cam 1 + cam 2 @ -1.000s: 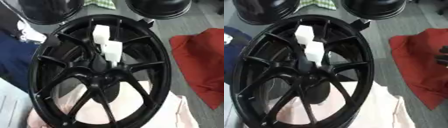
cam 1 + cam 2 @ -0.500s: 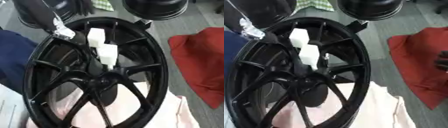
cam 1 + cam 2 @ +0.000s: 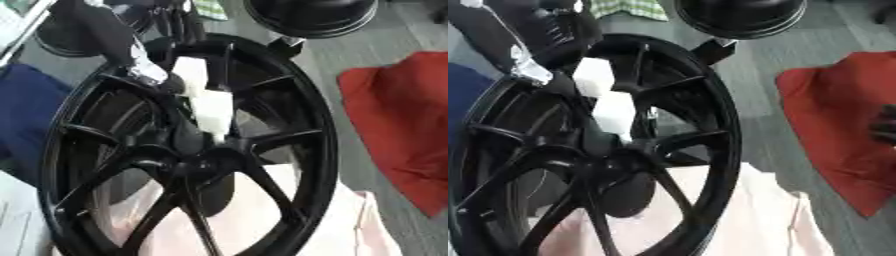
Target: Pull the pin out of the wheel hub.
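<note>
White pin seated in black wheel hub — left hand just above, finger state unclear.

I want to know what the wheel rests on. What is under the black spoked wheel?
Through the spokes of the black spoked wheel, a pale pink cloth shows beneath its lower half. A dark blue fabric lies at its left edge. The rim and spokes cover the rest.

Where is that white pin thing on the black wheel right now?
The white blocky pin sits in the upper middle of the left eye view, sticking up from the black spoked wheel's hub, with the left robot hand just above it.
</note>
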You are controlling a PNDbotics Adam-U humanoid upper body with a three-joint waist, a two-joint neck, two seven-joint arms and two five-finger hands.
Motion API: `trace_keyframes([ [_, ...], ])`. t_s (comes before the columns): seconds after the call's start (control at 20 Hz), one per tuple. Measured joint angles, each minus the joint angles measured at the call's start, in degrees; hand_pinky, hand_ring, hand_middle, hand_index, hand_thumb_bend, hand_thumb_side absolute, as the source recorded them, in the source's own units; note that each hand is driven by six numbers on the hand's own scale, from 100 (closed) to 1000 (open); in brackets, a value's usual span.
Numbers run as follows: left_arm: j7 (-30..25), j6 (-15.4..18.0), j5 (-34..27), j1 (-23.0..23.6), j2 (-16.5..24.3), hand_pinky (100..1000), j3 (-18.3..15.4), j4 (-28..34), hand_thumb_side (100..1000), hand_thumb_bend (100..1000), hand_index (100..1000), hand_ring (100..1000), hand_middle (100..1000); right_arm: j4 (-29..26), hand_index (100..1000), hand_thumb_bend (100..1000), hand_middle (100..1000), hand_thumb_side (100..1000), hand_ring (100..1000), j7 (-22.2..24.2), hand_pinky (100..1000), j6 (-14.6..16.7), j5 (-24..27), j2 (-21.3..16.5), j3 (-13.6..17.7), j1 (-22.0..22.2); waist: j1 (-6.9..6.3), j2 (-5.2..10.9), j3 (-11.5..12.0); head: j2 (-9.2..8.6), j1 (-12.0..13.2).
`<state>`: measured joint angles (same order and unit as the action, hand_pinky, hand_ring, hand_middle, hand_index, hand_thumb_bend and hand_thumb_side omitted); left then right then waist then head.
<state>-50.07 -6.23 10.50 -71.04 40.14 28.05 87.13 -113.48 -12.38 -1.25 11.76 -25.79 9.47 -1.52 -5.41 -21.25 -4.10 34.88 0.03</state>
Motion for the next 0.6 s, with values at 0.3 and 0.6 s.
trace_keyframes([
  [0.3, -0.4, 0.7, 1.8, 0.1, -1.0, 756, 0.0, -2.7, 387, 524, 805, 743, 689, 0.0, 719, 100, 673, 753, 677, 0.0, 710, 0.0, 0.0, 0.4, -0.2, -0.5, -0.14, -0.84, -0.6, -0.31, 0.7],
  [0.6, -0.8, 1.6, 3.0, 0.5, -1.8, 745, 0.0, -4.6, 370, 506, 788, 727, 660, 0.0, 719, 100, 674, 756, 677, 0.0, 710, 0.0, -0.1, 0.9, -0.3, -0.5, -0.16, -1.12, -1.0, -0.79, 1.2],
])
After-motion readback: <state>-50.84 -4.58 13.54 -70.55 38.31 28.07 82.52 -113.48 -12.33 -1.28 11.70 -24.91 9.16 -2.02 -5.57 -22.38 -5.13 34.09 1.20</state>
